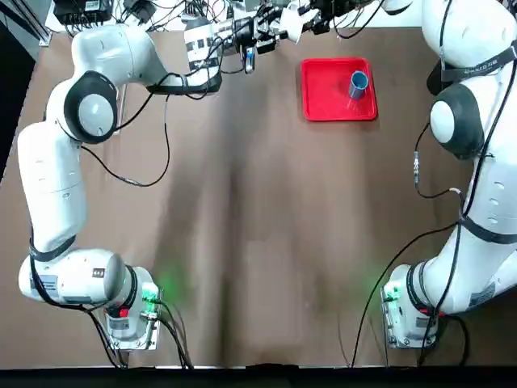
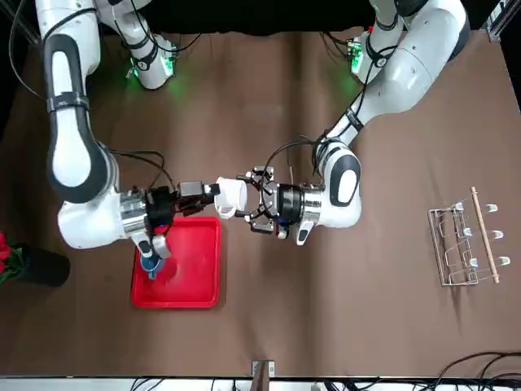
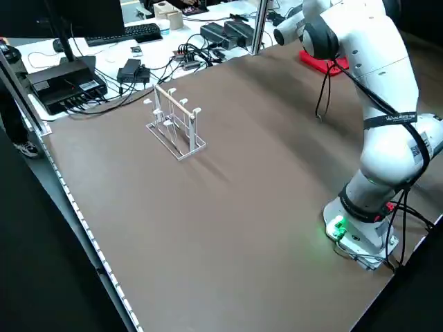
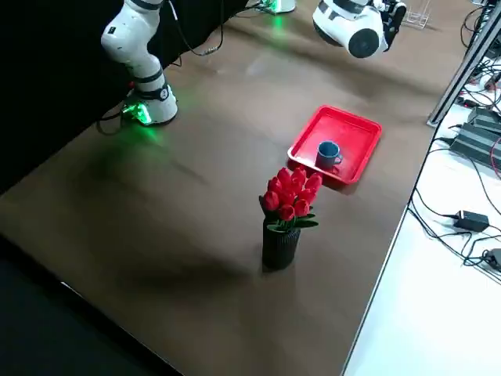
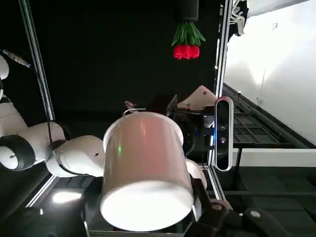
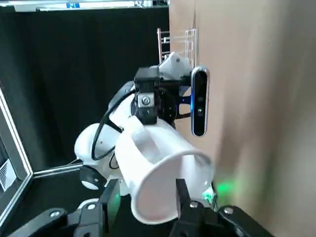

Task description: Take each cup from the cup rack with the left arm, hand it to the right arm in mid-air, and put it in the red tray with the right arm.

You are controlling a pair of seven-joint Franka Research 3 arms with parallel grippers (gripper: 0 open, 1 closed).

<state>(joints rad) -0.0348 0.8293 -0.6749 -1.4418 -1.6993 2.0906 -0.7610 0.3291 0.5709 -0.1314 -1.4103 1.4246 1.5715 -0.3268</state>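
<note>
Blue cup (image 2: 149, 265) partly hidden behind right hand (image 2: 213, 195).

Brown table (image 3: 228, 207), white side bench (image 4: 438, 313) beside it strewn with cables, keyboard (image 3: 124, 32) beyond the table's far edge, black surroundings

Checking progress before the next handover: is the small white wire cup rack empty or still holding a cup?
Empty. The small white wire cup rack shows bare pegs; the small blue cup stands in the flat red plastic tray.

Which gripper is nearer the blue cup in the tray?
Right. The right gripper is just above the red tray holding the blue cup; the left gripper is farther off.
</note>
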